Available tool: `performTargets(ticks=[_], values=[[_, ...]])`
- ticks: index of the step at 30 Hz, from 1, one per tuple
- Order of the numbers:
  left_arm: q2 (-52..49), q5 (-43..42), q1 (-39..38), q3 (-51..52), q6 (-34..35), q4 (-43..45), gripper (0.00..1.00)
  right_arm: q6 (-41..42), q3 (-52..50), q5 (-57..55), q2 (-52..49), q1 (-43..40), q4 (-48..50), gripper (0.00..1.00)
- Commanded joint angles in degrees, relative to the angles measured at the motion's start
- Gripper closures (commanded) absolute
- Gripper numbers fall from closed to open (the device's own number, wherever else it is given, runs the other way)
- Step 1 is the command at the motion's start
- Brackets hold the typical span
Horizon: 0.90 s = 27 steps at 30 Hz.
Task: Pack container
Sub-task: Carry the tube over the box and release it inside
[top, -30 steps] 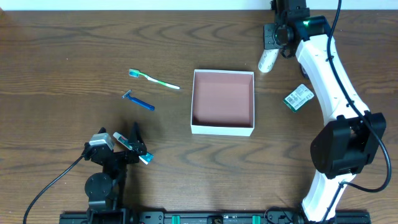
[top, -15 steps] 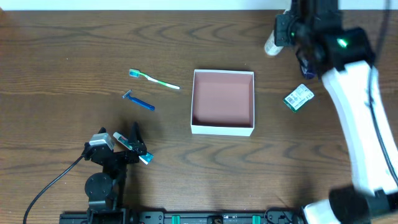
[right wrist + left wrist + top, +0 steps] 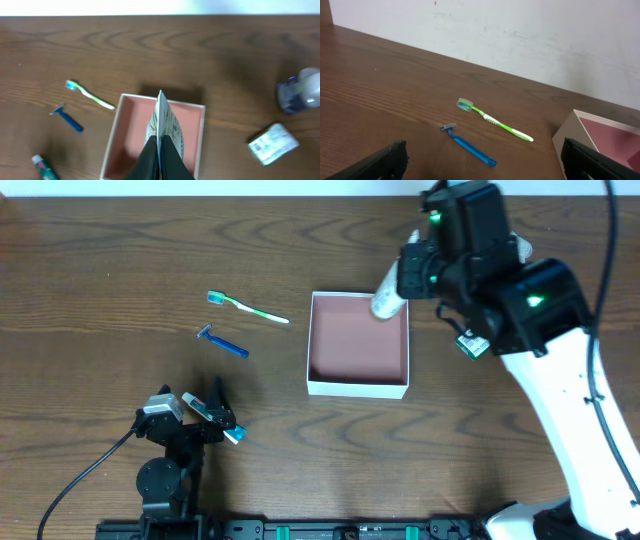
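Right gripper (image 3: 398, 280), pinching a white tube (image 3: 386, 297) over the far-right corner of the container (image 3: 357, 388) at mid-table, should shift inward and lower before releasing, so it lands inside.

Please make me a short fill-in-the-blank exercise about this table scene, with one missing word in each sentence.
1. The right gripper is shut on a white ___ over the container.
2. In the overhead view, the toothbrush lies to the ___ of the container.
3. The razor has a ___ handle.
Missing words: tube; left; blue.
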<state>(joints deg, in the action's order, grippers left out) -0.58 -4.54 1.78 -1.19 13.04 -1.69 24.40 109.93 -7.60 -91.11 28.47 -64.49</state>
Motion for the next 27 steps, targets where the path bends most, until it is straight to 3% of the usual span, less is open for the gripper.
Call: performTargets(ticks=[1,8,27], values=[[0.3,-1.0,0.0,1.0,-0.9,-1.9,0.02,6.9,0.7,-0.6,-2.2,2.9,1.2,0.99],[0.3,-1.0,0.0,1.0,-1.0,-1.9,0.02,11.4,0.7,-0.6,-9.8,6.1,2.6,0.99],[0.3,-1.0,0.0,1.0,-1.0,-1.9,0.02,11.3,0.7,-1.9,-21.7,9.0,10.5,0.99]])
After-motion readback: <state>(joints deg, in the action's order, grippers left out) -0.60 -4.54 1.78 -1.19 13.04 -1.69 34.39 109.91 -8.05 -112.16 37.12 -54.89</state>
